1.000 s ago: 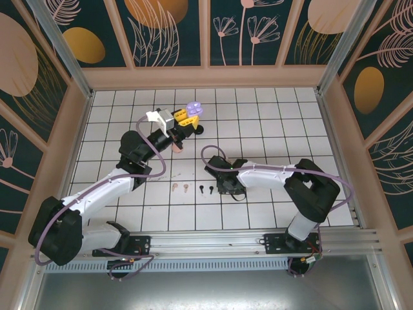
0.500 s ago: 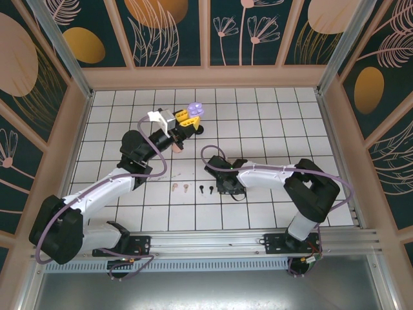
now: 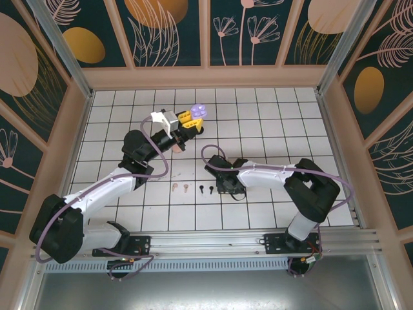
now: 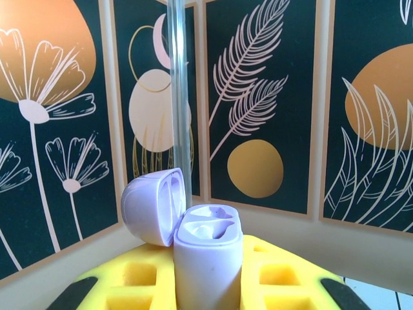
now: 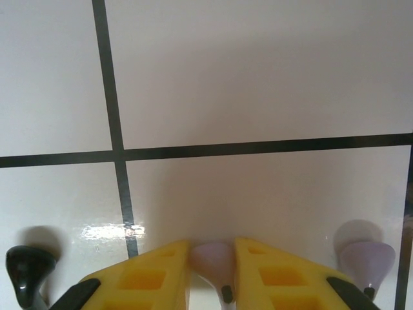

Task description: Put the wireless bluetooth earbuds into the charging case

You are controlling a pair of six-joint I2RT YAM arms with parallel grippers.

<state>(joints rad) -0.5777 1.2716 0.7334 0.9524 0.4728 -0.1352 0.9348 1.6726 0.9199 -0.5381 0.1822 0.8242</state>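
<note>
My left gripper [image 3: 189,118] is raised over the far middle of the tiled floor, shut on a lavender charging case [image 3: 197,112]. In the left wrist view the case [image 4: 206,255] stands upright between the yellow fingers [image 4: 139,281] with its lid [image 4: 151,203] hinged open to the left and both sockets empty. My right gripper [image 3: 227,187] is down at the floor, and its yellow fingers [image 5: 148,274] stand on both sides of a lavender earbud [image 5: 211,257]. A second lavender earbud [image 5: 366,260] lies to its right, a black earbud [image 5: 29,268] to its left.
On the floor left of my right gripper lie two pink earbuds [image 3: 179,188] and two black earbuds [image 3: 205,190]. A pink case [image 3: 177,147] sits below my left gripper, beside its arm. Patterned walls and wooden rails enclose the white tiled floor [image 3: 271,123].
My left gripper has shifted a little to the right with the lavender case in it. The right arm has stayed low in the same place.
</note>
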